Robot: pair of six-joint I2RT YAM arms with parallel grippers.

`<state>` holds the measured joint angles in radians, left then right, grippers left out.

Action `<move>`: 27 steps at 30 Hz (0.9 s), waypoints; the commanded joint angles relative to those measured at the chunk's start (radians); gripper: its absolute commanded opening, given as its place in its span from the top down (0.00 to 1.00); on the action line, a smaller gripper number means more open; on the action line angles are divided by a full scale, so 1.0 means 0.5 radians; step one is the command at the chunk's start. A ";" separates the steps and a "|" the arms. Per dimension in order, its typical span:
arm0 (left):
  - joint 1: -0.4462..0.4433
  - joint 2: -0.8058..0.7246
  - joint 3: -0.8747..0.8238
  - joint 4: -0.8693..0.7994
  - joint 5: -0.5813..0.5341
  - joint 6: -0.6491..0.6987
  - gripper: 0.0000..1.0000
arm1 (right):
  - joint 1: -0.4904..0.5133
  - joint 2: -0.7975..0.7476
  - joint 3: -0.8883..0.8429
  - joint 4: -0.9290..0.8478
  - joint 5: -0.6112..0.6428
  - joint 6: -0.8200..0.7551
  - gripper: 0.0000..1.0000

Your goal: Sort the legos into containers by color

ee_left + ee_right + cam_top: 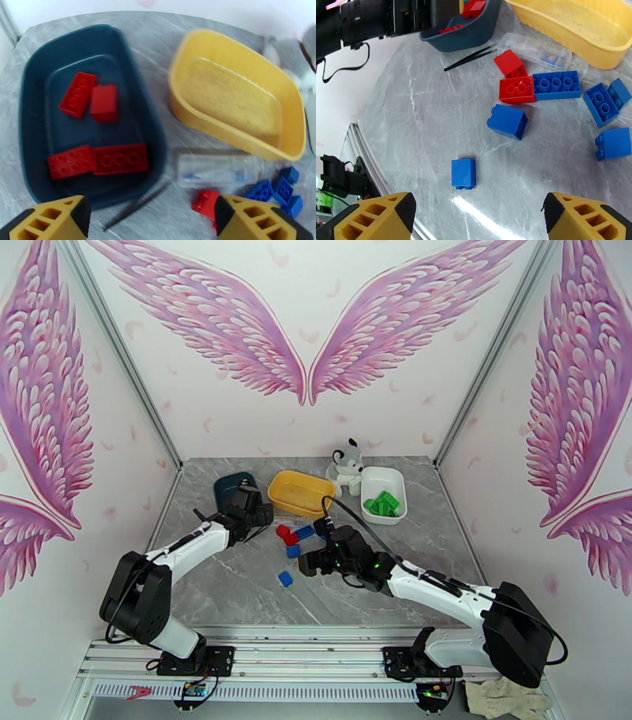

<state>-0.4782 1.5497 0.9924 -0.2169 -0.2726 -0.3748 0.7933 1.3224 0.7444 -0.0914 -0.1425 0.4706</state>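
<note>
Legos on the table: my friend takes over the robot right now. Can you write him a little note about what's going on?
The left hand is open and empty, by the teal tub.
The right hand is open and empty, above the blue bricks.
Done: four red bricks in the teal tub, green bricks in the white tub.
Left: two loose red bricks and six blue bricks on the table. The yellow tub is empty, probably for blue.
</note>
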 commanded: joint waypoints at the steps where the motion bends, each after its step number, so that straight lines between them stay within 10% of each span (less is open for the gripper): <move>1: -0.129 -0.064 -0.056 0.054 0.043 0.112 0.16 | -0.024 0.054 0.079 -0.032 -0.011 -0.001 0.15; 27: -0.278 0.551 0.146 0.095 0.064 0.219 0.34 | -0.083 0.042 0.054 -0.028 -0.076 0.037 0.23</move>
<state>-0.6136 1.8038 1.0206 -0.1734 -0.2302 -0.2783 0.7597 1.3468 0.7536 -0.0944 -0.1638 0.4744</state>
